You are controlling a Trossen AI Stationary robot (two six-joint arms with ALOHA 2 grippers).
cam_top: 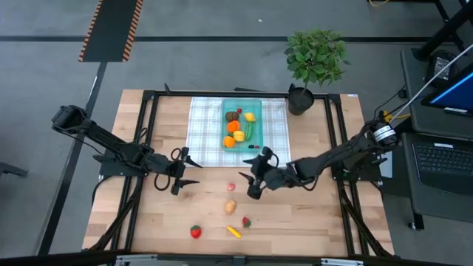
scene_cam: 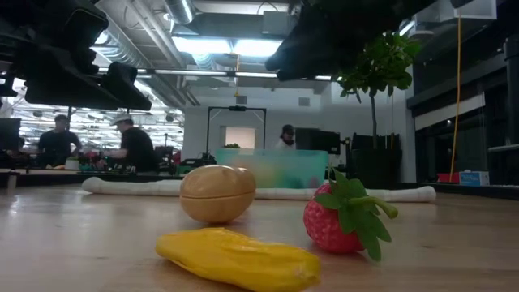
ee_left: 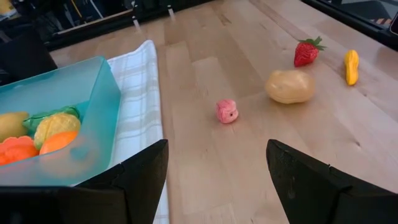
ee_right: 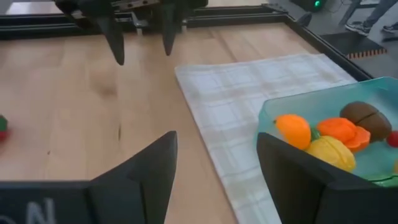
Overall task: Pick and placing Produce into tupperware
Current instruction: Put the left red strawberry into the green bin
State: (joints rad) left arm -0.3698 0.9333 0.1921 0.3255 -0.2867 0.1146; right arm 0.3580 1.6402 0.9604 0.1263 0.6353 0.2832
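The teal tupperware (cam_top: 242, 111) rests on a checked cloth (cam_top: 203, 125) and holds a brown kiwi (cam_top: 232, 116), a lemon (cam_top: 250, 116), orange pieces (cam_top: 233, 127) and a green cucumber (cam_top: 250, 131). On the bare wood nearer me lie a pink piece (cam_top: 231, 187), a tan potato (cam_top: 230, 207), a strawberry (cam_top: 246, 221), a yellow piece (cam_top: 233, 232) and a red piece (cam_top: 195, 232). My left gripper (cam_top: 186, 169) hovers open off the cloth's near left corner. My right gripper (cam_top: 249, 176) hovers open just near of the tupperware, above the pink piece. The two grippers face each other.
A leafy potted plant (cam_top: 316, 59) stands at the table's far right, beyond the cloth. Black frame rails (cam_top: 145, 140) run along both sides of the table. In the low view, people sit in the room behind the table (scene_cam: 130, 146). Bare wood lies left of the loose produce.
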